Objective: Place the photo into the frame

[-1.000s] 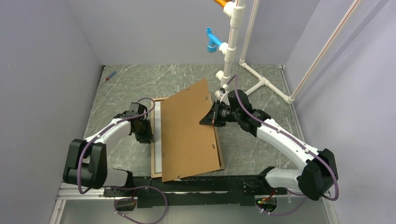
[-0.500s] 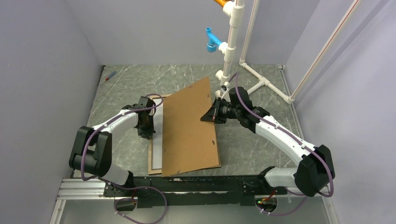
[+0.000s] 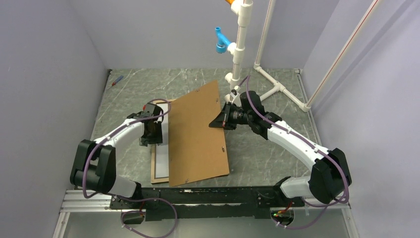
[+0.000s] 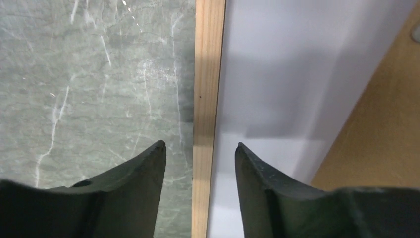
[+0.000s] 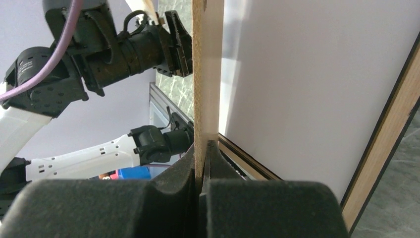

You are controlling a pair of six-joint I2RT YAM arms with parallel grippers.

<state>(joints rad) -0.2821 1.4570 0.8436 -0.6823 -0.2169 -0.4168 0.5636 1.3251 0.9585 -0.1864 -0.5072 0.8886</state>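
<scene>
Left wrist view: the left gripper (image 4: 198, 146) is seen with its two fingers spread apart, and nothing is pinched between them. Directly below the gap between the fingers, the light wood rail of the frame (image 4: 208, 74) is seen running straight ahead. The green marbled table (image 4: 99, 74) is seen under the left finger. Under the right finger lies the photo (image 4: 297, 74), its plain white back turned up and its edge set against the inner side of the rail. Further out beyond the right finger, a corner of the brown board (image 4: 386, 139) is seen over the white sheet.

In the right wrist view, the right gripper (image 5: 204, 148) is seen pressed shut on the edge of the brown board, which is viewed edge-on and stands straight up out of the fingertips. To the right of these fingers the white back of the photo is spread out, bordered by a frame rail with a dark outer edge.

In the top external view, the frame is seen lying flat on the table with the photo inside it. The board is held tilted above them, raised on the pinched side, so that only a white strip next to the left gripper is left uncovered. A white pipe stand (image 3: 240, 49) is seen just behind the right gripper.
</scene>
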